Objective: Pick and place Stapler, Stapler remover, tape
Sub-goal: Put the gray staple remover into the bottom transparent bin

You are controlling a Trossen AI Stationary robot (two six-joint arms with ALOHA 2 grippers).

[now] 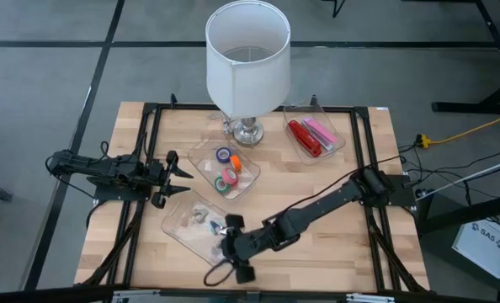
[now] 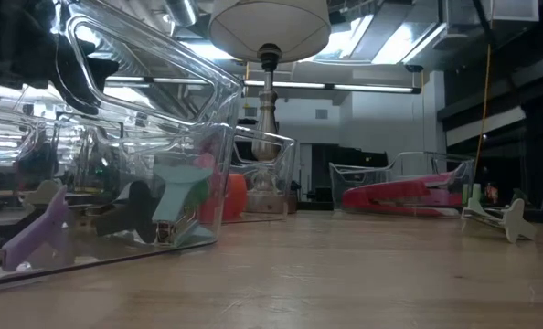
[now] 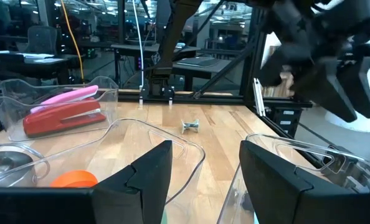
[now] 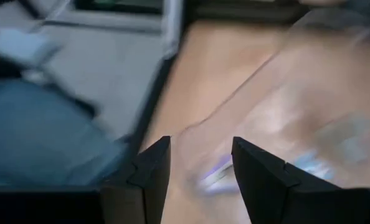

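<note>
Clear plastic trays, three, sat on the wooden table point(image 1: 317, 244): the middle tray point(image 1: 252, 172) held the tape point(image 1: 227, 168) rolls; the far tray point(image 1: 338, 139) held a red stapler point(image 1: 303, 137) beside a pink one point(image 1: 319, 130); the near tray point(image 1: 178, 225) held small pieces. Right gripper point(image 1: 233, 246) hovered at the near tray, fingers parted, empty. Left gripper point(image 1: 183, 181) waited at the table's left, fingers spread.

Robotics lab, black metal frame point(image 1: 149, 151) on wooden table point(image 1: 317, 252), office chairs point(image 3: 38, 38), ceiling strip lights point(image 2: 345, 89)
</note>
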